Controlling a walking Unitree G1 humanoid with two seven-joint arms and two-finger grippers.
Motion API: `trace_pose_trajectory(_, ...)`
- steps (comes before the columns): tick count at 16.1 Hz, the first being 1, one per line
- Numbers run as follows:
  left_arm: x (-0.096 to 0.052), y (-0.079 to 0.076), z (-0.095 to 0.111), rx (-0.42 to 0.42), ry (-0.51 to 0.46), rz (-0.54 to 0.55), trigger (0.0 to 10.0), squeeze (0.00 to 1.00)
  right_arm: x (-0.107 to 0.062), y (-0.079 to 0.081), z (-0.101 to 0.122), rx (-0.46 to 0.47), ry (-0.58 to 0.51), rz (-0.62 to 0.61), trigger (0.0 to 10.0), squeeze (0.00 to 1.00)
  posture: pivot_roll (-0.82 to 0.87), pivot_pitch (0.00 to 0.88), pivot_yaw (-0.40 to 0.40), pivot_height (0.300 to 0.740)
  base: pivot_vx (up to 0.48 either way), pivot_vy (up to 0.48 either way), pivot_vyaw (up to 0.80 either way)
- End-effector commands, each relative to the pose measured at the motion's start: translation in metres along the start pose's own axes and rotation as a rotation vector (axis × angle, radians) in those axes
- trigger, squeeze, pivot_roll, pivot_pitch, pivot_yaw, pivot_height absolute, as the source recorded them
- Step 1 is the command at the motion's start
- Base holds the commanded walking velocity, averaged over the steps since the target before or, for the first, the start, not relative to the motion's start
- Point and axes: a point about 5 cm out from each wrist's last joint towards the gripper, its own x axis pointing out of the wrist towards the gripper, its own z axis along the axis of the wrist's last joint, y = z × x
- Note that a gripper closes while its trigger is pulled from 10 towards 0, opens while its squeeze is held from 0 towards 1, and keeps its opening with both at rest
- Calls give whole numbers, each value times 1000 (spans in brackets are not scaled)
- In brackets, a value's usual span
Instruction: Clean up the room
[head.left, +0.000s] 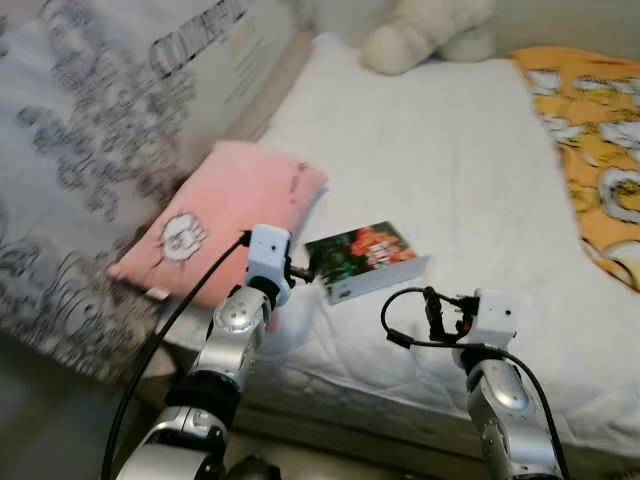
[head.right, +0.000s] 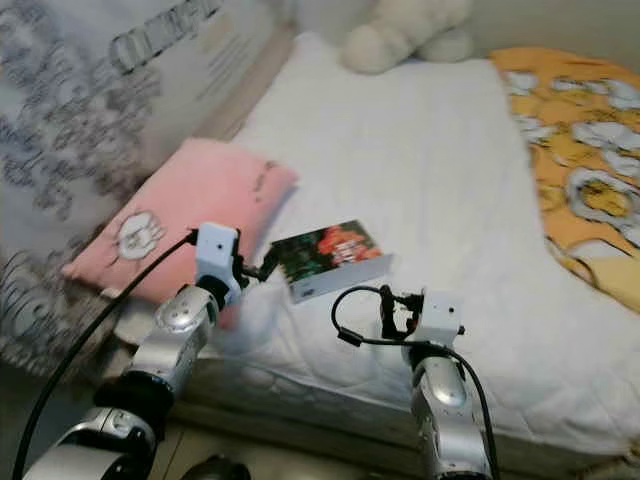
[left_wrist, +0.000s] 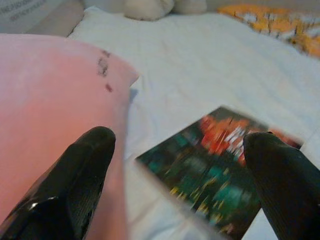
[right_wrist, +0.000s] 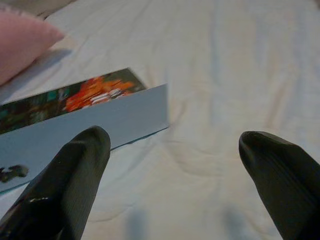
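Here, reaching for the box (head.left: 362, 260) beside the pink pillow (head.left: 222, 215), the wide-open, empty left gripper (left_wrist: 177, 165) and right gripper (right_wrist: 172, 167) must next straddle it.

Both silver arms are raised and reach forward, wrists level, a black cable looping off each. The left claw (left_wrist: 177, 150) has its two black fingers (left_wrist: 75, 175) spread wide, nothing between them. The right claw (right_wrist: 172, 150) sits a little lower and nearer the body than the left, its fingers (right_wrist: 65, 185) likewise held far apart and gripping nothing.
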Motion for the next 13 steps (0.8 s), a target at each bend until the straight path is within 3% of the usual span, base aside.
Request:
trace_pose_trajectory(1, -1, 0, 2, 39, -8, -20, 10000, 0, 3, 2, 2, -11, -18, 9, 10000, 0, 9, 0, 25, 732, 0, -446, 563)
trace_pose_trajectory(7, 6, 15, 9, 82, 13, -19, 10000, 0, -3, 4, -1, -30, -35, 5, 10000, 0, -9, 0, 40, 740, 0, 0, 0)
trace_pose_trajectory(10, 10, 14, 13, 114, 9, -46, 10000, 0, -8, 1, -12, -25, 6, -16, 10000, 0, -37, 0, 60, 740, 0, 0, -673)
trace_pose_trajectory(13, 16, 3, 9, 130, 46, -89, 10000, 0, -10, 1, -12, -29, 6, -19, 10000, 0, -66, 0, 73, 740, 0, 0, -673)
